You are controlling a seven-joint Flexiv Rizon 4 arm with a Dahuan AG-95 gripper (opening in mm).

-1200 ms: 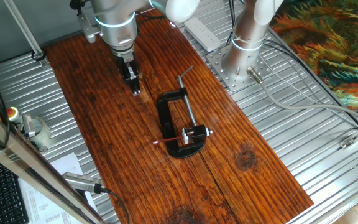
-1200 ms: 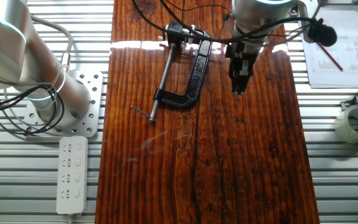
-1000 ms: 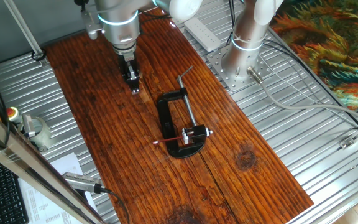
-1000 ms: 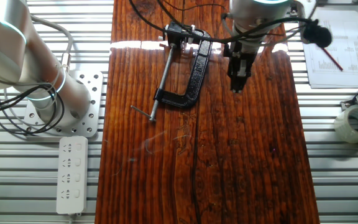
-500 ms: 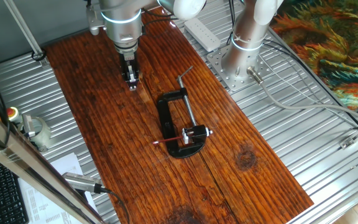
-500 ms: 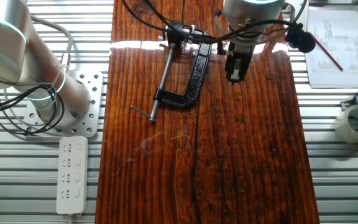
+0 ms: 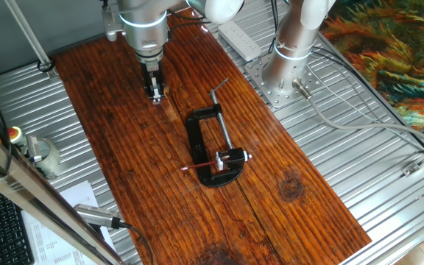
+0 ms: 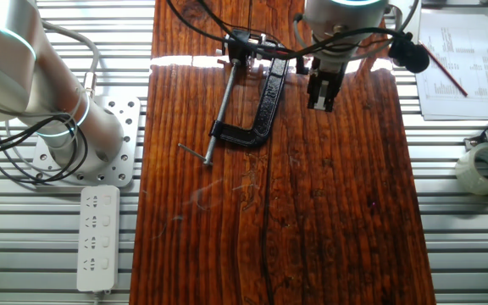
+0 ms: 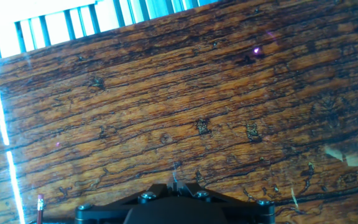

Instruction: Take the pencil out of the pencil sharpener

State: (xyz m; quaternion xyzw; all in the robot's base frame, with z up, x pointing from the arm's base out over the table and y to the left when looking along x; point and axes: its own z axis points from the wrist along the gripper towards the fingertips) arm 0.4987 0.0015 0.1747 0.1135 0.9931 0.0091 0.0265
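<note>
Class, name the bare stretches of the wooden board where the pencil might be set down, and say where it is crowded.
Bare board stretches beyond the clamp, opposite the tool. Crowded: around the clamp, which holds the sharpener and pencil.

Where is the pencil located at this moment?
In one fixed view, the pencil sticks out of the pencil sharpener, held in the clamp mid-table, apart from the gripper.

The arm (image 7: 140, 18) is showing silver-grey cylindrical links with a glowing pale-cyan ring at the wrist, and white rounded joint covers above. Black cables are looping around the wrist (clearest in the other fixed view). The gripper (image 7: 153, 90) is appearing slim and black; screws are dotting its base in the hand view
</note>
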